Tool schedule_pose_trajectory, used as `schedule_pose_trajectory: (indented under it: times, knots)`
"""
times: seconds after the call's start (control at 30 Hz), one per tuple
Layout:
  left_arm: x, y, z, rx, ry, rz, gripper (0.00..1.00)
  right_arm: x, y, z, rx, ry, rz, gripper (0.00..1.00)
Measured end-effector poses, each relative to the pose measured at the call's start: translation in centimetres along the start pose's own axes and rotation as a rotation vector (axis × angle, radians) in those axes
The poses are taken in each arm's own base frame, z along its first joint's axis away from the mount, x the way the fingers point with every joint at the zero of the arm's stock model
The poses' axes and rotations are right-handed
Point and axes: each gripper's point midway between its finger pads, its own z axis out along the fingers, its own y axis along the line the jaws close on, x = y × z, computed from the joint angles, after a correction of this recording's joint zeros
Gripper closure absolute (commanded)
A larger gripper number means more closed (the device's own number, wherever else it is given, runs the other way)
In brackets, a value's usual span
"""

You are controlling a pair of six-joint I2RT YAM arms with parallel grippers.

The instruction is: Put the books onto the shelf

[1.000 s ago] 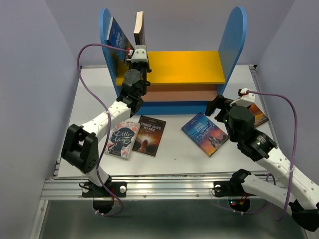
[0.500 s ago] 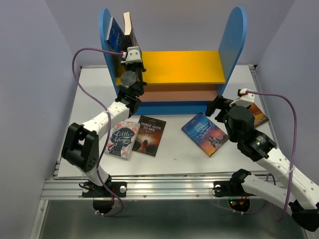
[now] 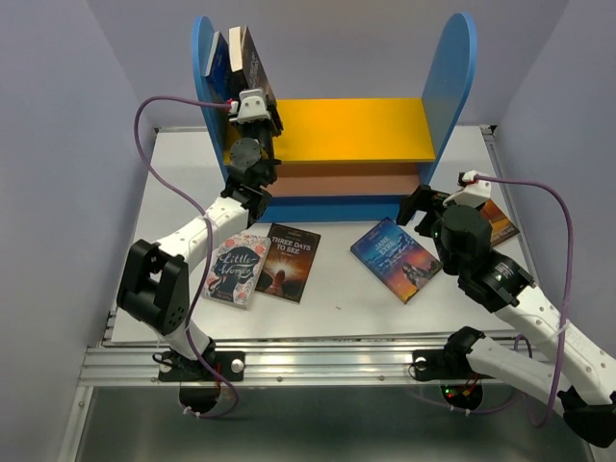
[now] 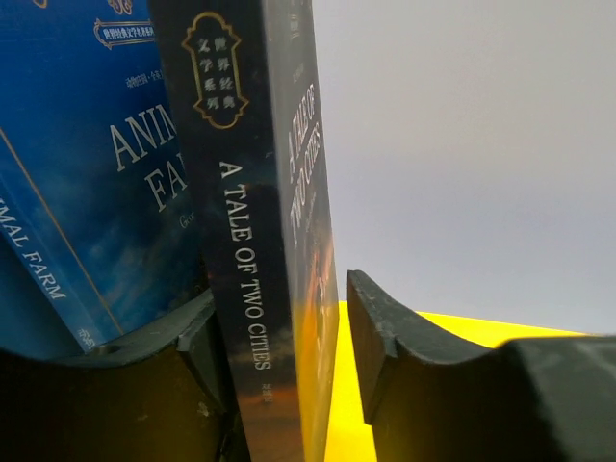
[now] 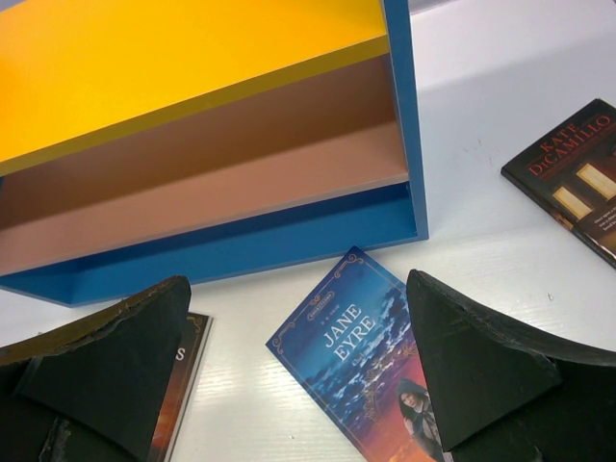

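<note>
The left jaws are half spread around A Tale of Two Cities (image 4: 255, 289). In the left wrist view one finger (image 4: 183, 371) lies against the back cover of this book. The other finger (image 4: 404, 356) stands apart from its front cover, with a clear gap between, so the book is not pinched. The book stands on its lower edge at the left end of the yellow top board (image 3: 356, 125) of the shelf (image 3: 452, 77). It leans to the left against Animal Farm (image 4: 106, 192), which is beside the left blue side panel.

The right jaws are spread wide and hold nothing. They hang over the desk (image 3: 337, 294) in front of the right end of the shelf. Between the two fingers (image 5: 106, 356), in the right wrist view, Jane Eyre (image 5: 351, 351) lies flat on the desk. The fingertips do not touch the desk.

Little Women (image 3: 234, 269) and Three Days to See (image 3: 287, 260) lie flat side by side on the desk, before the left half of the shelf. A Kate DiCamillo book (image 5: 577, 173) lies at the right, near the right arm.
</note>
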Motion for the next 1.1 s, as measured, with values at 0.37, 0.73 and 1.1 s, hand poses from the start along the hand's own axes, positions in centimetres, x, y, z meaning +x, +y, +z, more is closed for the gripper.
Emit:
schedule_pose_trajectory:
  times: [0.37, 0.73, 1.1]
  knots:
    - [-2.2, 0.9, -1.6, -0.001, 0.008, -0.057, 0.33, 0.2, 0.2, 0.0, -0.007, 0.007, -0.002, 0.0]
    - [-2.9, 0.6, -4.0, 0.001, 0.06, -0.085, 0.13, 1.6, 0.5, 0.5, -0.02, 0.047, -0.021, 0.0]
    - [-5.4, -1.3, -10.2, 0.135, 0.23, -0.235, 0.01, 3.9, 0.6, 0.6, -0.043, 0.101, -0.011, 0.0]
